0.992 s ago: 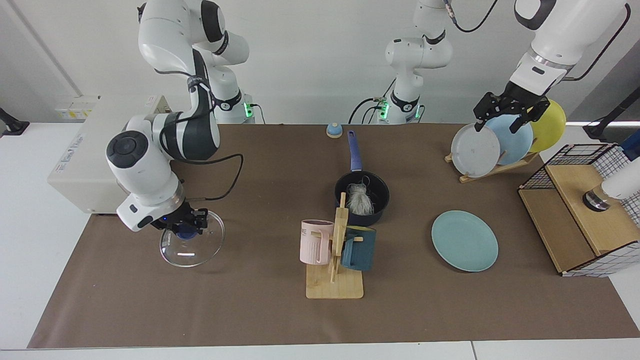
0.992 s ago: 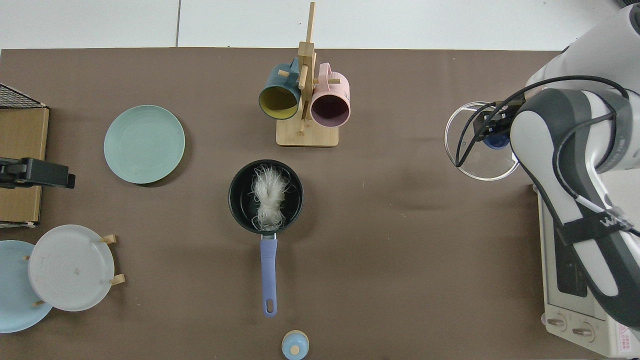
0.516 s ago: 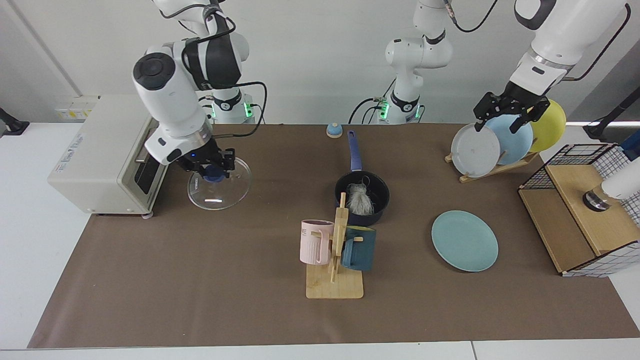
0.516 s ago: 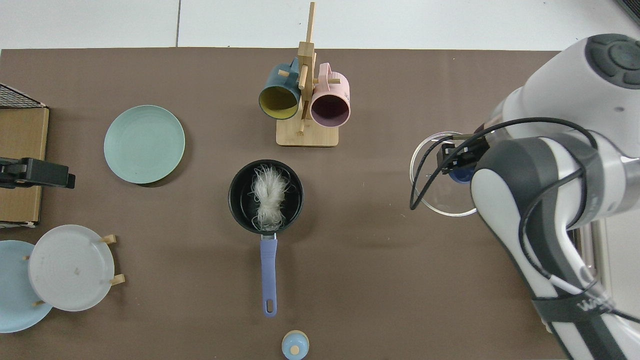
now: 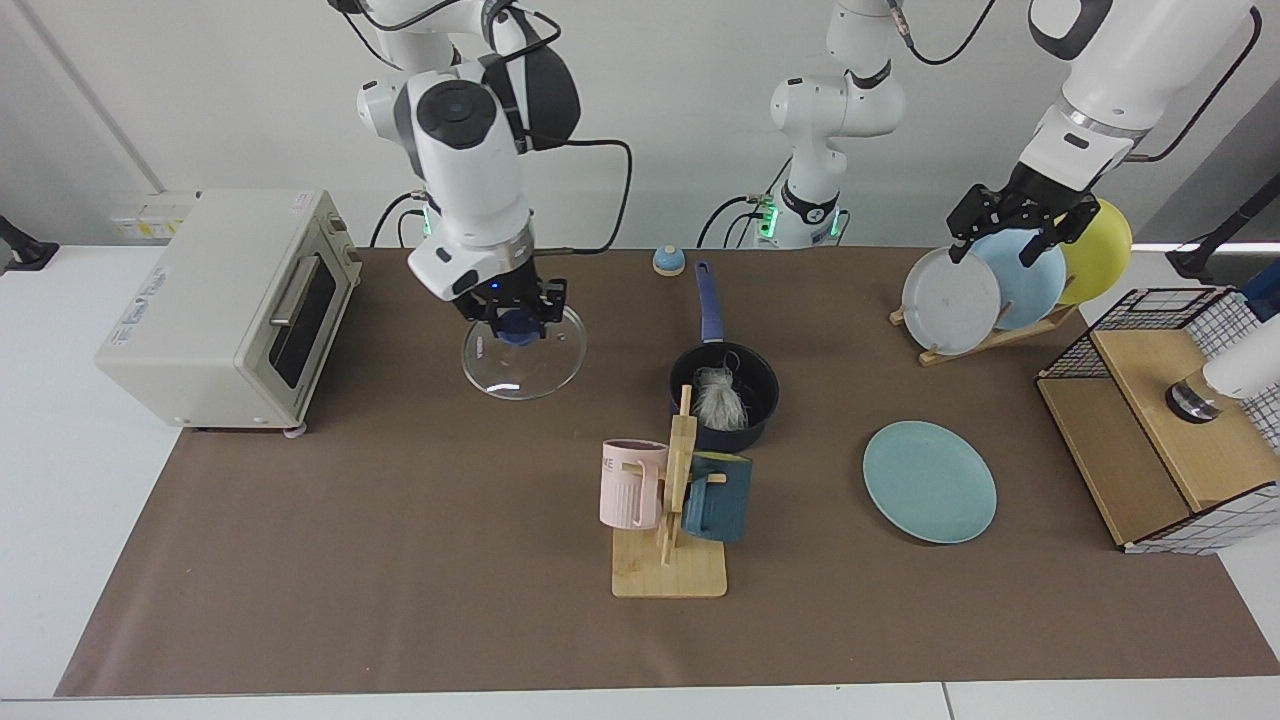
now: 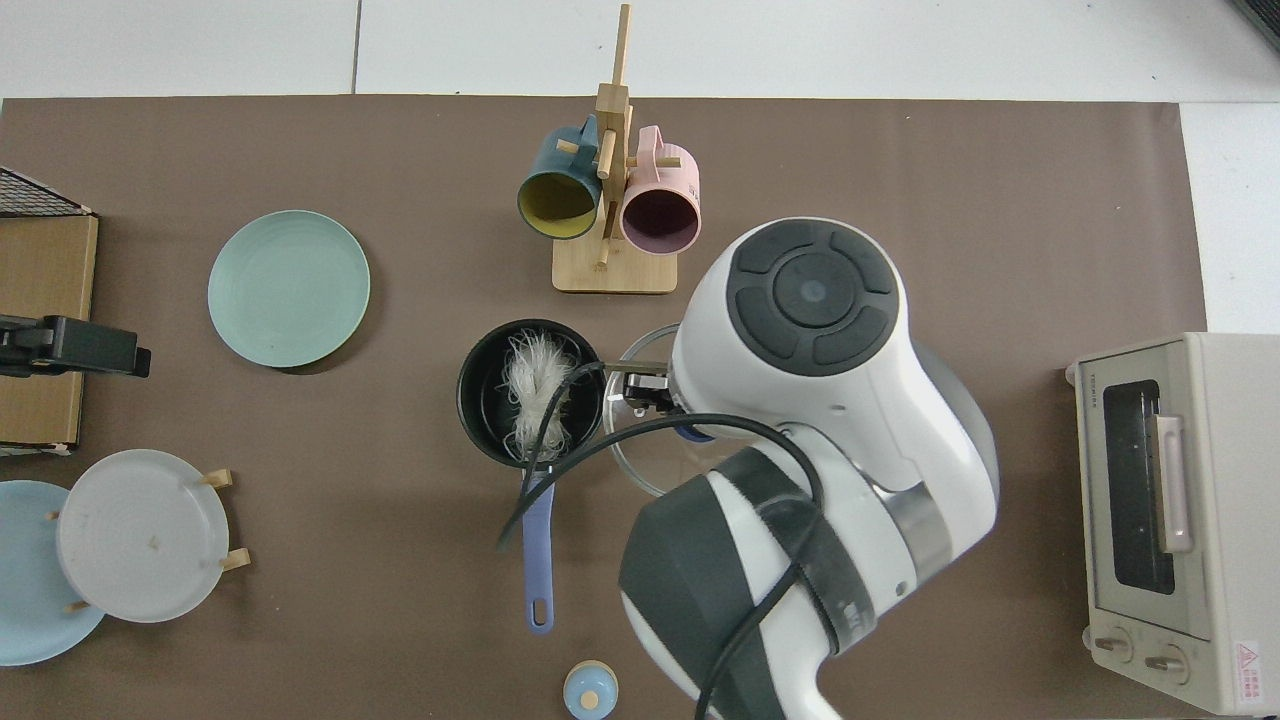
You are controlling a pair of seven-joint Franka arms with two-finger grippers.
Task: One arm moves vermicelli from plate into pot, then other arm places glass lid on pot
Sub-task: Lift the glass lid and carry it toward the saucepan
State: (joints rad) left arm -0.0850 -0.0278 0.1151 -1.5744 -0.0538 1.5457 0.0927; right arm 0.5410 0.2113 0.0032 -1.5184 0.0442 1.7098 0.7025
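Brown mat covers the table (image 5: 300,600); white wall behind, a toaster oven (image 5: 225,305) at the edge on the right arm's side. Since a second ago the right arm has swung in from near the front edge beside the oven toward mid-table, carrying the glass lid (image 5: 523,352) clear of the mat. Right end effector (image 5: 518,318) is clamped on the lid's blue knob; half a second ago it was just in front of the oven. In the top view the lid's rim (image 6: 640,455) now sits right beside the pot (image 6: 531,393), not yet over it. The vermicelli (image 6: 537,392) lies in the pot and the plate (image 5: 929,481) is bare, so step one reads as done; lidding remains. Left end effector (image 5: 1010,225) waits with spread fingers over the plate rack (image 5: 985,335) at the back edge, unchanged. Judgement: a short further traverse, centring, then descent.
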